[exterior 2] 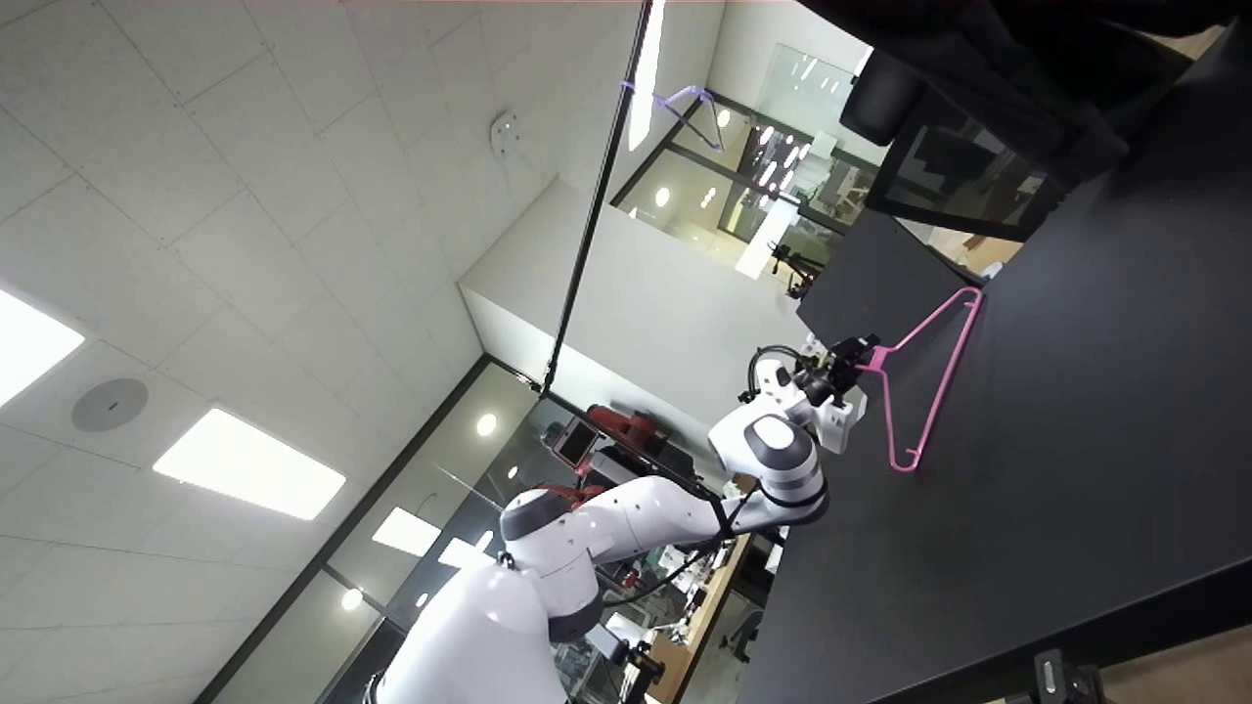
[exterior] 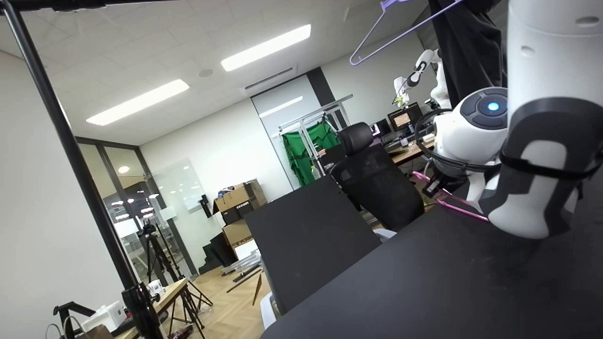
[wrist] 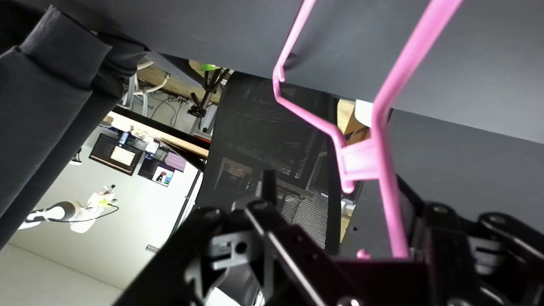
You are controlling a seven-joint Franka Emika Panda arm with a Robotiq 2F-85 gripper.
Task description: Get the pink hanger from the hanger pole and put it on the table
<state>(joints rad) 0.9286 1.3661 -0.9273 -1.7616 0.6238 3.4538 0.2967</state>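
Observation:
The pink hanger (exterior 2: pixel 949 377) is at the black table (exterior 2: pixel 1066 420), its long bar against or just above the tabletop; I cannot tell whether it lies or stands. In an exterior view the arm covers much of the hanger (exterior: pixel 461 210). My gripper (exterior 2: pixel 853 360) is at the hook end of the hanger. In the wrist view the fingers of my gripper (wrist: pixel 336 187) are spread apart. The pink hanger's (wrist: pixel 361 161) hook reaches down between them, with its rod close to the right finger. The table (wrist: pixel 488 63) fills the top of that view.
A lilac hanger (exterior: pixel 409 33) hangs high up in both exterior views, near the black pole (exterior 2: pixel 599 196). A black panel (exterior: pixel 311 240) and a black office chair (exterior: pixel 377 174) stand beyond the table edge. A person in dark clothes (exterior 2: pixel 1017 88) is beside the table.

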